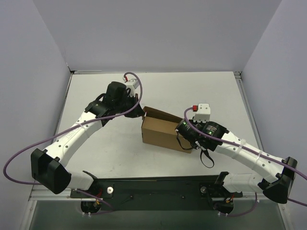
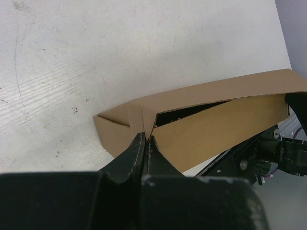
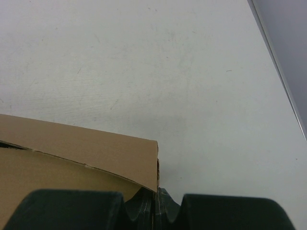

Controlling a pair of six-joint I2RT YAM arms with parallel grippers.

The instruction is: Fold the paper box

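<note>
Black ridged left gripper [image 2: 145, 142] pinches one end wall of the paper box [image 2: 216, 120]; right gripper [image 3: 156, 201] pinches the opposite end. Smooth brown rectangular cardboard, resting on scuffed white table [image 2: 72, 57].

White arms [image 1: 73, 135], black joints [image 1: 48, 170] — purple cables [image 1: 19, 153]; left end effector [image 2: 145, 139] black.

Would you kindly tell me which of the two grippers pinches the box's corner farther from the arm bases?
The left gripper: it pinches the paper box at its far left corner, whereas the right gripper grips the nearer right end.
</note>
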